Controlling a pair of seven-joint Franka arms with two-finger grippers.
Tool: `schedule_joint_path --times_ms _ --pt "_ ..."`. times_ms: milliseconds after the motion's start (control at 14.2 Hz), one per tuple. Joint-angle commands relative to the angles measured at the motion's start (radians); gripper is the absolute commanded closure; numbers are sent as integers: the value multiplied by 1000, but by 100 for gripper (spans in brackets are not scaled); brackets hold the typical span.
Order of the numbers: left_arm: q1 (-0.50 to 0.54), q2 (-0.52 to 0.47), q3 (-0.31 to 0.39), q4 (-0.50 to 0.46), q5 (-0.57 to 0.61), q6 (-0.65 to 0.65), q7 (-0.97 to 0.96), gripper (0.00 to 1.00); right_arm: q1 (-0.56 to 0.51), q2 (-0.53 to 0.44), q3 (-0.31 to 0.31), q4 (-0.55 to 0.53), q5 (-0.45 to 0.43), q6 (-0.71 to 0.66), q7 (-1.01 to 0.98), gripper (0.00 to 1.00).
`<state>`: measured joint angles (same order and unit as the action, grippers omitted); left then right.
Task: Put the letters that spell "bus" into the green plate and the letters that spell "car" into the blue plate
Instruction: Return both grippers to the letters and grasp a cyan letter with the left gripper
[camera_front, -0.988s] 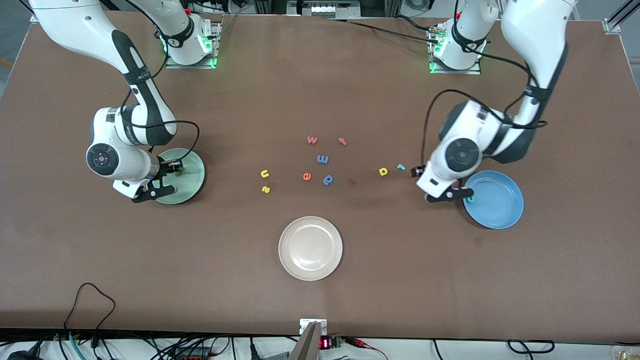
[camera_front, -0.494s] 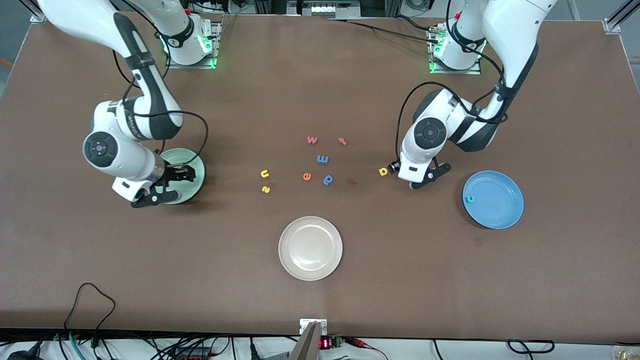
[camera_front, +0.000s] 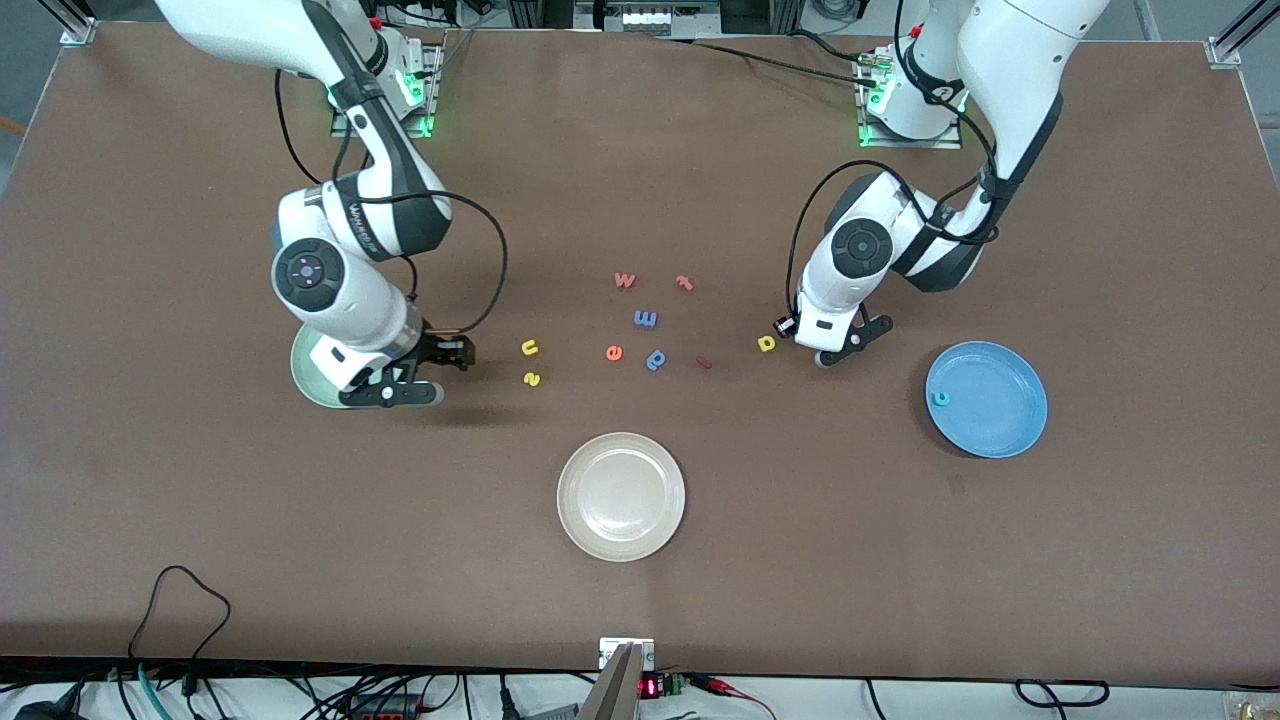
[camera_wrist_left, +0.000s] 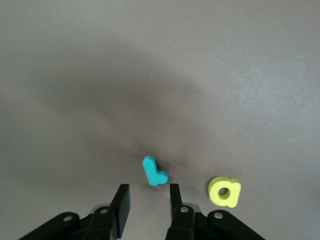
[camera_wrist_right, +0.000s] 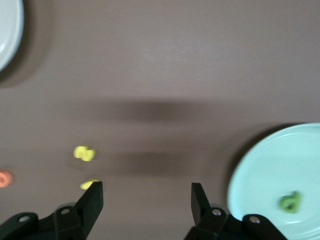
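A robotics lab: bolted arm bases (camera_front: 380, 95), cabling, brown test table (camera_front: 640, 560).

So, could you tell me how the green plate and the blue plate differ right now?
The green plate is pale mint and partly hidden under the right arm, while the blue plate is bright sky-blue and in full view. The green plate holds a green letter; the blue plate holds a teal letter. Both are round, rimmed and hold one letter each.
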<state>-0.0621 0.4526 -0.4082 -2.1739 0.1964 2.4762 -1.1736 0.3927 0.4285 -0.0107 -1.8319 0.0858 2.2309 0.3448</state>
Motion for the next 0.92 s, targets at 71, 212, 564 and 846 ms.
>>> schedule_joint_path --times_ms 71,212,564,846 --pt "15 24 -6 -7 4 53 -6 60 83 117 -35 105 81 18 140 21" --pt "15 34 -3 -7 6 53 -5 60 104 156 -41 120 81 48 161 21" --pt "15 35 18 -4 21 53 6 69 141 203 -57 128 74 87 158 28" --pt "15 41 23 -4 63 53 2 81 161 225 -57 129 80 90 195 34"
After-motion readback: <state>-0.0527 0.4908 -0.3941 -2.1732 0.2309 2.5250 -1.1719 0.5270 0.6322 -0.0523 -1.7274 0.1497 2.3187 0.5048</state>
